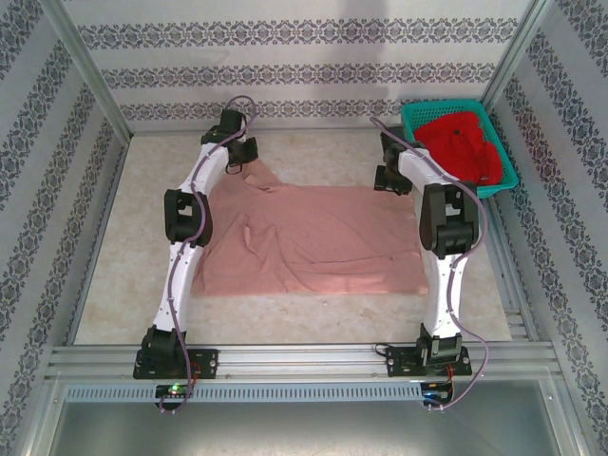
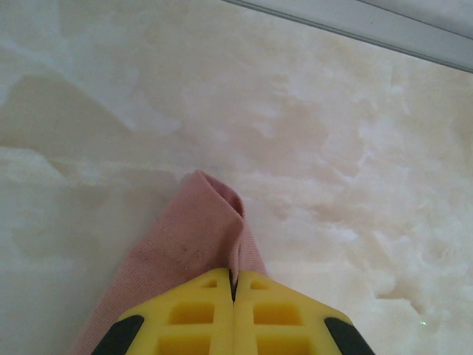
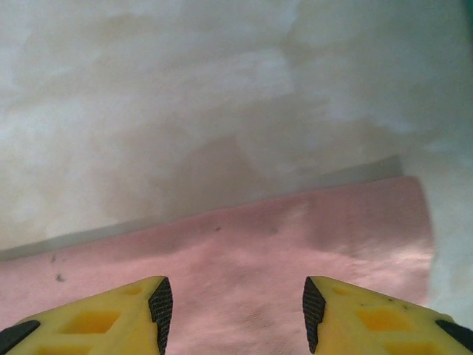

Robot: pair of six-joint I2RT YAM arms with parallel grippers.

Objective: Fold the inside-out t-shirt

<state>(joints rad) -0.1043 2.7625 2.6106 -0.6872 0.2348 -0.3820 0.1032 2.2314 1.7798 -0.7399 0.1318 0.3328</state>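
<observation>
Covering much of the pale marbled table (image 1: 114,285), the inside-out t-shirt (image 1: 313,242) lies spread out and wrinkled, its far left corner pulled into a peak. Just beyond the shirt's far right corner stands a teal basket (image 1: 414,116) holding a red garment (image 1: 465,144). At the peaked corner the left gripper (image 2: 233,285) is clamped on a fold of pink cloth. Over the shirt's far right edge the right gripper (image 3: 233,303) hangs with jaws spread apart.

Top view high, looking down; wrist views close, facing t-shirt (image 1: 313,237).
</observation>
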